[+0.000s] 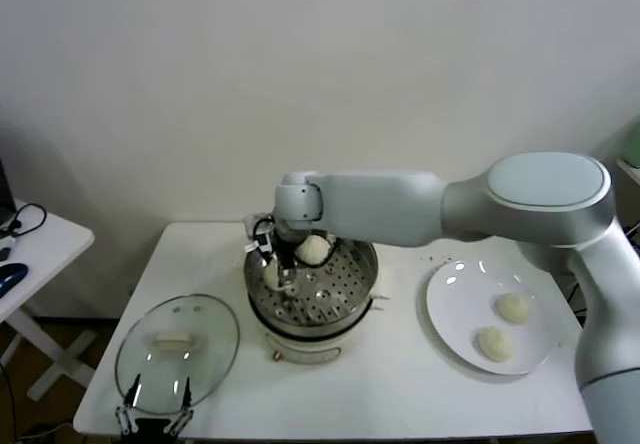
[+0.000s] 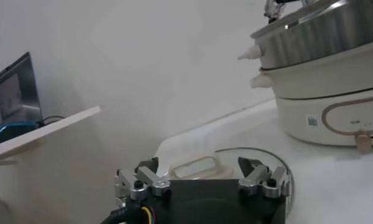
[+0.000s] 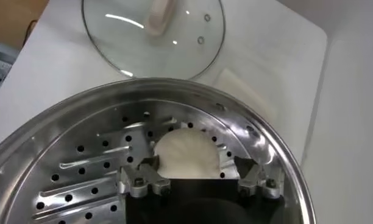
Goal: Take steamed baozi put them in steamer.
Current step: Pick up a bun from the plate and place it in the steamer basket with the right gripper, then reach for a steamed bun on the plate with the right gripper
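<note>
Right end effector (image 3: 198, 181): fingers spread wide around baozi (image 3: 185, 155) on steamer (image 3: 83, 131) floor, no grip.
Advice: lift straight up, clear of bun.
Left end effector (image 2: 202, 181): open, parked by glass lid (image 1: 178, 350), seven o'clock of steamer.

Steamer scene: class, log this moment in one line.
right pincer: open over bun in steamer | buns in steamer: two | on plate: two | left pincer: idle by lid

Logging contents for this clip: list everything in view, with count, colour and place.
baozi: four, cream-white; two in the steamer, two on the plate.
steamer: one, steel basket on cream base, table centre.
plate: one, white, right of the steamer.
lid: one, clear glass, left of the steamer.
table: one, white.
side table: one, white, far left.
right gripper: open, in the steamer, over a baozi.
left gripper: open, parked near the lid.
</note>
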Robot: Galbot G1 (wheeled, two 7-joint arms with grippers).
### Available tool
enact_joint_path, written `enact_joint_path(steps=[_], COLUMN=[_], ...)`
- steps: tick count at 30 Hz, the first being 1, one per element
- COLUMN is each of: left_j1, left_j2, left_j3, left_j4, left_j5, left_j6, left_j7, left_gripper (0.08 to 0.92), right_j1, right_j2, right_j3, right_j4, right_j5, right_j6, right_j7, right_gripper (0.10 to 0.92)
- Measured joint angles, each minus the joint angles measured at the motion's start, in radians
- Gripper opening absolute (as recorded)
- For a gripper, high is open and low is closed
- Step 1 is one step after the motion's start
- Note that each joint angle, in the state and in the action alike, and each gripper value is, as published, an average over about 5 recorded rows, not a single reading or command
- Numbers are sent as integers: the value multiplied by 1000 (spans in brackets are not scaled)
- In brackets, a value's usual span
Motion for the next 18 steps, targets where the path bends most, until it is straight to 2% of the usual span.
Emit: enact_joint_path(steps=[6, 12, 18], left_j1=[6, 9, 10], left_j2=[0, 0, -2], left_j3=[-6, -8, -6], left_j4=[-5, -8, -8], left_j5=[0, 1, 0], left_j6=[0, 0, -4], left_j7=[0, 0, -1], left_gripper=[823, 823, 823], right_j1=[167, 358, 469], right_j2=[-108, -296, -527], right_j3=[-74, -199, -369], right_j4=[85, 214, 320], right_j5=[75, 126, 66], right_j6=[64, 134, 189], right_j7=[-95, -195, -235], right_gripper=[823, 823, 823])
